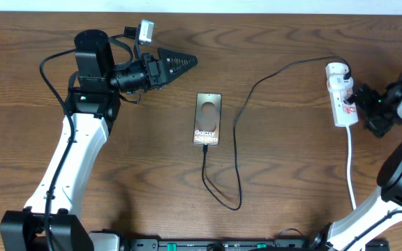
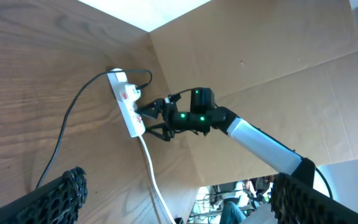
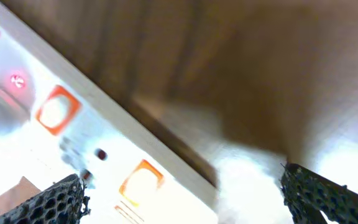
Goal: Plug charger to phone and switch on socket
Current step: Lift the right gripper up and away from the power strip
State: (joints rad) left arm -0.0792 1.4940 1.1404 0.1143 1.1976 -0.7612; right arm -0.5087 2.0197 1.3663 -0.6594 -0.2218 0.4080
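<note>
bronze phone flat, black charger touching it; white socket apart

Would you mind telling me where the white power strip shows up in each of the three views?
Overhead: the power strip lies at the far right, running up the picture.
Left wrist: the power strip sits upper left of centre, seen from afar.
Right wrist: the power strip fills the lower left, close and blurred.
Shared landmark: the right gripper right beside the power strip; its fingers frame the right wrist view.
</note>
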